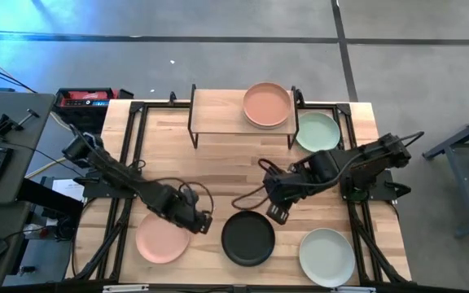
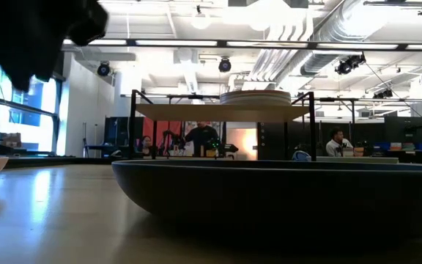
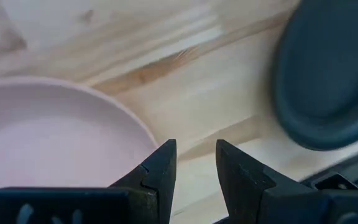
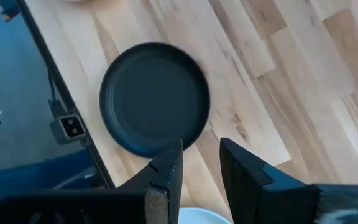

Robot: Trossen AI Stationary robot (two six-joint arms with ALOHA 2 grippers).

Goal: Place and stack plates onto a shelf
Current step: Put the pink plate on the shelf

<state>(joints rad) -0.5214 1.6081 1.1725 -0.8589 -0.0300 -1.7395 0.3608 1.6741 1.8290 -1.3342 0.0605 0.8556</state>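
Bare wood between black plate [image 1: 247, 238], shelf [image 1: 218, 107]

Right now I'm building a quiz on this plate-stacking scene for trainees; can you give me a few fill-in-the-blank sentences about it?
1. The plate stack on the shelf has a ____ plate on top.
2. The left gripper, open and empty, is beside the ____ plate at the table's front left.
3. The open right gripper hangs by the rim of the ____ plate.
4. A pale green plate lies on the table just ____ of the shelf.

Missing words: peach; pink; black; right
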